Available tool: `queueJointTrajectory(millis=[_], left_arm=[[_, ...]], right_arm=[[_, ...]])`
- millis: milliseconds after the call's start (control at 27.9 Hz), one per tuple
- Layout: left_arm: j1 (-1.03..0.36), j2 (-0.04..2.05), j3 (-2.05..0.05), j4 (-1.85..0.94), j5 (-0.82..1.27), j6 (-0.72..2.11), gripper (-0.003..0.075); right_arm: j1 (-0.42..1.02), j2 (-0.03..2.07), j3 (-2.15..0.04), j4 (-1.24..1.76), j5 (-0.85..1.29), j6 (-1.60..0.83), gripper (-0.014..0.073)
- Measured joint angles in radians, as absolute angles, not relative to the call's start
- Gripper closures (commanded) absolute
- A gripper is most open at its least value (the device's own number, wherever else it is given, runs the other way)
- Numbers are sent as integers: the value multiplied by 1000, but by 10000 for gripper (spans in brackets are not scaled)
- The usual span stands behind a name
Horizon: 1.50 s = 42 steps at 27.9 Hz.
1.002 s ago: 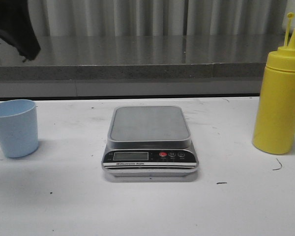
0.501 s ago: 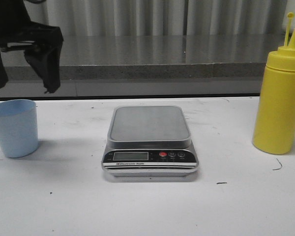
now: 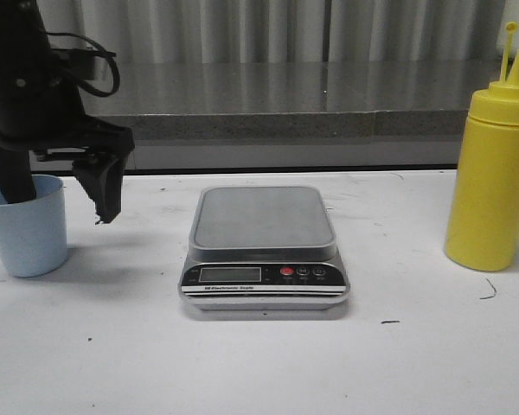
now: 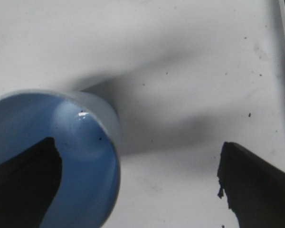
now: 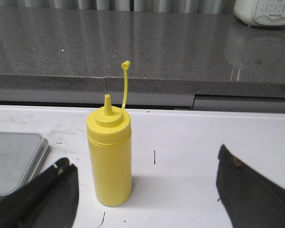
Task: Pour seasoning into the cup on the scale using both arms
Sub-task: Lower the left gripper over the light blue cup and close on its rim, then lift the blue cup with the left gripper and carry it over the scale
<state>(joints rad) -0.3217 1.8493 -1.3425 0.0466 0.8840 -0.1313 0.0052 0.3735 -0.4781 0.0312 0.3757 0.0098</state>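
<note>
- The left gripper (image 3: 56, 194) was seen at the left of the table (image 3: 259, 372) in the front view, with its jaws spread wide apart and nothing clasped between them.
- One left finger (image 3: 13, 177) was lowered inside the mouth of the cup (image 3: 26, 229), while the other finger (image 3: 104, 186) hung outside it, on the side toward the scale (image 3: 264, 251).
- In the left wrist view, one dark fingertip (image 4: 23, 185) was seen over the blue interior of the cup (image 4: 85, 142), and the other fingertip (image 4: 254, 185) was well apart from it, above the bare table (image 4: 180, 57).
- Whether the inner finger was touching the cup wall could not be told.
- The cup was stood upright on the table, to the left of the scale and apart from it.
- The scale was placed at the middle of the table, its steel platform bare and its black panel with a red button turned toward the camera.
- The seasoning (image 3: 493, 164) was stood upright at the right of the table, well apart from the scale, with its tethered cap raised above the nozzle.
- In the right wrist view, the right gripper (image 5: 147, 199) was shown spread open, with the seasoning (image 5: 109, 156) ahead of it and nearer to one finger (image 5: 47, 199) than to the other (image 5: 254, 194); nothing was held.
- A corner of the scale (image 5: 14, 161) was also caught in that view, beside the bottle.
</note>
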Motion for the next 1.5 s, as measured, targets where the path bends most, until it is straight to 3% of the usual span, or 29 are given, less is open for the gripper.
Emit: queueJointTrajectory(millis=[143, 251, 573, 787, 1145, 1503], left_arm=[[-322, 1874, -1342, 49, 851, -131, 111], [-322, 1882, -1344, 49, 845, -131, 185], [-322, 1889, -1344, 71, 843, -131, 554], [-322, 1889, -1344, 75, 843, -131, 739], [-320, 1890, -1387, 93, 905, -131, 740], [-353, 1890, -1634, 95, 1146, -131, 740]], right_arm=[[5, 374, -478, 31, 376, 10, -15], [5, 374, -478, 31, 376, 10, -15], [5, 374, -478, 31, 376, 10, -15], [5, 374, -478, 31, 376, 10, -15], [5, 374, -478, 31, 376, 10, -15], [5, 374, -478, 31, 376, 10, -15]])
